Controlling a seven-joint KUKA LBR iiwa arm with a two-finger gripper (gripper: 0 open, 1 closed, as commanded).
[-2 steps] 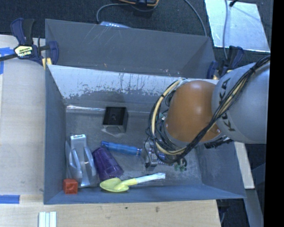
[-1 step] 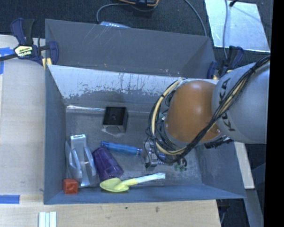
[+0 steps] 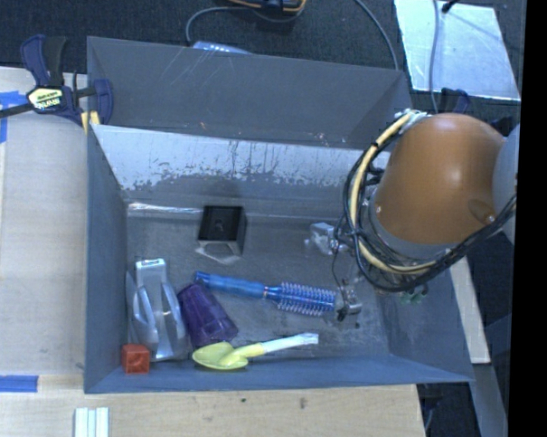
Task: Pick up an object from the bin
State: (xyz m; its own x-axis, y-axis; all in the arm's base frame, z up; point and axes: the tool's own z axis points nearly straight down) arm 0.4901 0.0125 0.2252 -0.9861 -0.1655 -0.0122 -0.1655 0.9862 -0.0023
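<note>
Camera view: end effector [image 3: 348, 307] beside blue brush [image 3: 272, 293]

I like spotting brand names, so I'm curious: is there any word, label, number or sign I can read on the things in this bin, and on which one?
No text can be read on anything in the bin.
black box: dark face, no lettering can be made out.
blue brush, purple cup, yellow-green spoon, red cube: plain, no print shows.
clear plastic pack: too blurred to tell whether it bears print.
</note>
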